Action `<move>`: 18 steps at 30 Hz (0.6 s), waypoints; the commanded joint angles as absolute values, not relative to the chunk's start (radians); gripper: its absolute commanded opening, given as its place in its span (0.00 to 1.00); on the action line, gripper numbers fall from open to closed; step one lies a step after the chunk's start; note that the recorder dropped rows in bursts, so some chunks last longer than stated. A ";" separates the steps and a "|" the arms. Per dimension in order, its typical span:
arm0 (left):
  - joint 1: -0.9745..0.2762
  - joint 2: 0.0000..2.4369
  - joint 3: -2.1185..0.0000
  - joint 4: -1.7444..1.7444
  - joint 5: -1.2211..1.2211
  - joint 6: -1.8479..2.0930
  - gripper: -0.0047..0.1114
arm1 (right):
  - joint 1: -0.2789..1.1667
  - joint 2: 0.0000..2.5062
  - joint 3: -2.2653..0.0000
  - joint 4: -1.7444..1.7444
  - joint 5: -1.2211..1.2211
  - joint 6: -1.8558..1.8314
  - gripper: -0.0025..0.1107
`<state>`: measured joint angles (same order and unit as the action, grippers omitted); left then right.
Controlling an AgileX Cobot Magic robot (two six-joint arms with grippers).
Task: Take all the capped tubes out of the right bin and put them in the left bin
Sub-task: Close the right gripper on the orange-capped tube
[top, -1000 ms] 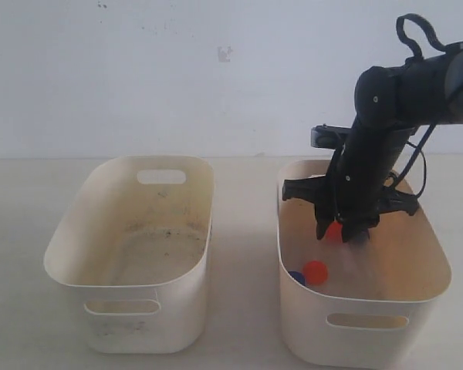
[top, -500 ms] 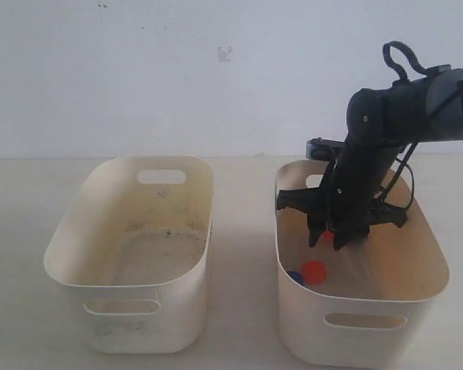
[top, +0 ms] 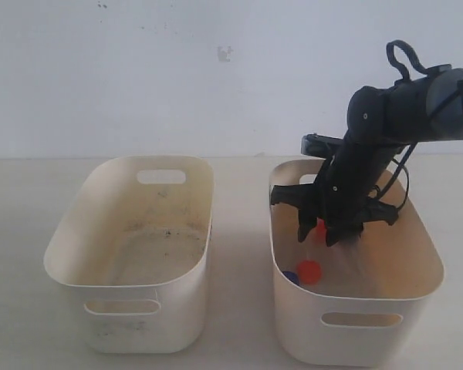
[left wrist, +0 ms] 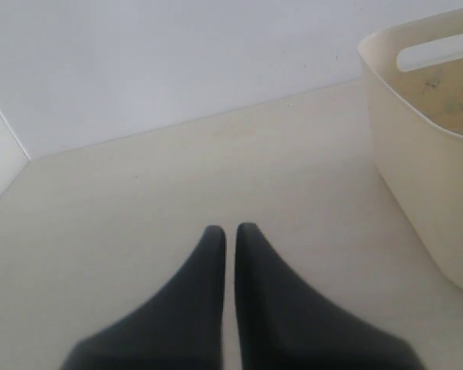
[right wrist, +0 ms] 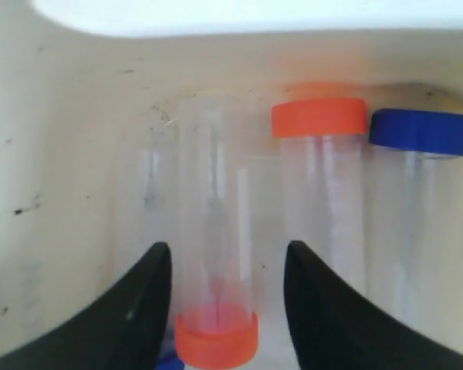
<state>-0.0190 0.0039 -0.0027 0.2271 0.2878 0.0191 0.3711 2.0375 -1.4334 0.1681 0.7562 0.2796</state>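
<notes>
The right bin (top: 417, 254) holds the capped tubes. My right gripper (top: 318, 237) reaches down into it, open. In the right wrist view the gripper (right wrist: 227, 248) straddles a clear tube with an orange-red cap (right wrist: 216, 339); a gap shows beside one finger. Another orange-red-capped tube (right wrist: 319, 119) and a dark blue-capped tube (right wrist: 423, 131) lie side by side nearby. The edge of a second blue cap (right wrist: 166, 361) peeks out by a finger. An orange cap (top: 309, 271) and a blue cap (top: 292, 277) show from outside. The left bin (top: 77, 239) holds no tubes. My left gripper (left wrist: 229, 229) is shut above the tabletop.
The left bin's corner with its slot handle (left wrist: 436, 52) stands beside my left gripper. Both bins sit on a pale tabletop (top: 243, 308) in front of a white wall. A strip of table separates the two bins.
My right gripper has shifted left inside the right bin, and the bin itself has slid slightly left with it. The left bin has not moved.
</notes>
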 commanded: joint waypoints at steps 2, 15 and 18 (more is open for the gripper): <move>-0.021 0.000 0.000 0.229 0.284 0.020 0.08 | 0.368 2.060 -1.439 0.201 0.744 0.252 0.55; -0.021 0.000 0.000 0.229 0.284 0.020 0.08 | 0.368 2.106 -1.439 0.187 0.765 0.244 0.55; -0.021 0.000 0.000 0.229 0.284 0.020 0.08 | 0.368 2.112 -1.439 0.180 0.765 0.244 0.55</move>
<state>-0.0190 0.0039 -0.0027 0.2271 0.2878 0.0191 0.3711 2.1026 -1.4352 0.1992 0.7588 0.2483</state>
